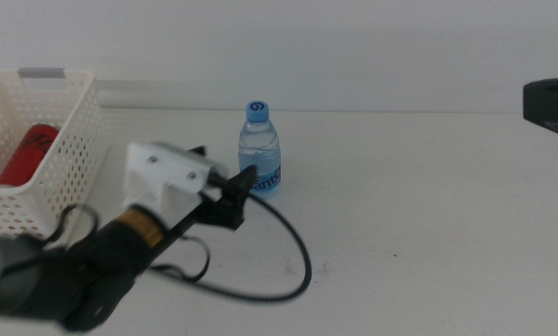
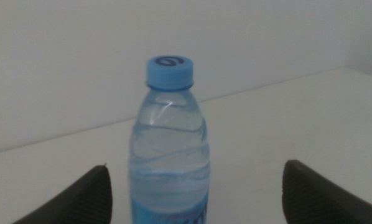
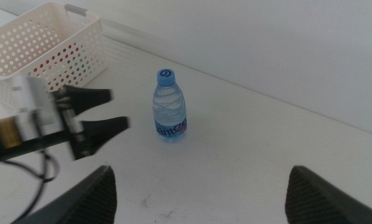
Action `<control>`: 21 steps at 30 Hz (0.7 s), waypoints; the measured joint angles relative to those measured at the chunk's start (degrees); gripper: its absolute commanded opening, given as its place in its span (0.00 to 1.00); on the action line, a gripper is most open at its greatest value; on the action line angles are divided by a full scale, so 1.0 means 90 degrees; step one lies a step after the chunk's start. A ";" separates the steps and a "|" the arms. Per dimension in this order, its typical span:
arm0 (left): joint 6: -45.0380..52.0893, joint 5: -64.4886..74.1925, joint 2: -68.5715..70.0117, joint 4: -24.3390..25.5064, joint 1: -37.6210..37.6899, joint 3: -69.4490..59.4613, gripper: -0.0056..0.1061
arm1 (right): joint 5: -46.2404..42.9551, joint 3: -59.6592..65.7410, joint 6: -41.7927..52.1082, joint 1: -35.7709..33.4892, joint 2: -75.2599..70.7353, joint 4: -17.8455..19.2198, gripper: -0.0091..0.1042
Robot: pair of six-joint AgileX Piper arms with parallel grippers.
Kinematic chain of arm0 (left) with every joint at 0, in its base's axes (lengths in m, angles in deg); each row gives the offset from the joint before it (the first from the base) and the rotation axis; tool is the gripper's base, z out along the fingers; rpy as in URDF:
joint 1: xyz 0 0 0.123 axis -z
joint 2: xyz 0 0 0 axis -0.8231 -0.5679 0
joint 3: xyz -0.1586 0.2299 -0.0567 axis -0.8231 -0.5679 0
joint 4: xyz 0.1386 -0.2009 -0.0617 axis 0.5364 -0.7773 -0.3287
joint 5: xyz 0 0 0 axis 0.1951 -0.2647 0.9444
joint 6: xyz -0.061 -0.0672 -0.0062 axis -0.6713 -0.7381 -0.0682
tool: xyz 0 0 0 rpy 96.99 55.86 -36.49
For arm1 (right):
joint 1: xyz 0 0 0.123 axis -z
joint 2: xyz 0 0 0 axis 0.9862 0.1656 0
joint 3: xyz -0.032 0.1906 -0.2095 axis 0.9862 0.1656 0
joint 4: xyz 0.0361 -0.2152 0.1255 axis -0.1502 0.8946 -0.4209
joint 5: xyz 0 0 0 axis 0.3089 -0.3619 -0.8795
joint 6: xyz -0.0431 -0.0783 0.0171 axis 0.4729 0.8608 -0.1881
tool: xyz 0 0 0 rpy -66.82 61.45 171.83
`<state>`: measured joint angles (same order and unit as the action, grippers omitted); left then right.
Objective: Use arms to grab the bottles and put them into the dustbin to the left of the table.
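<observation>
From the middle view, a red can [image 1: 25,154] lies half-hidden inside the dustbin [image 1: 71,119]; the left pincer [image 1: 230,191], spread empty, nears an upright water bottle [image 1: 259,151] on the desk [image 1: 428,215]. The left wrist view cuts off its base. The right pincer [image 3: 198,190] hangs wide, empty.

The red soda can [image 1: 24,154] shows through the dustbin's [image 1: 69,140] open top; the water bottle's [image 2: 169,149] base is cut off in the left wrist view.

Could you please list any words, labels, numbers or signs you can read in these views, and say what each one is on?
Water bottle label: blue band with white lettering, too blurred to read.
Its blue cap: a dark ring-shaped mark, no legible text.
Left arm's yellow band: no readable text.
Red can in the dustbin: nothing legible.
</observation>
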<state>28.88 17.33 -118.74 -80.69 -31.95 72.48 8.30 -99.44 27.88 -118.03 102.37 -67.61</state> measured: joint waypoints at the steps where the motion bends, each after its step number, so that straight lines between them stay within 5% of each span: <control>1: -0.0109 -0.0032 -0.0255 0.0177 -0.0062 0.0193 0.89 | 0.0000 0.0000 0.0000 0.0000 0.0000 0.0000 0.83; 6: -0.0594 -0.0035 -0.1166 0.0685 -0.0162 0.1145 0.89 | 0.0000 0.0000 0.0000 0.0000 0.0000 0.0000 0.83; 21: -0.0569 0.0143 -0.3030 0.0453 -0.0188 0.3004 0.89 | 0.0000 0.0000 0.0000 0.0000 0.0000 0.0000 0.83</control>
<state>23.76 18.61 -146.01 -76.61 -33.64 99.51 8.30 -99.44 27.88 -118.03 102.37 -67.61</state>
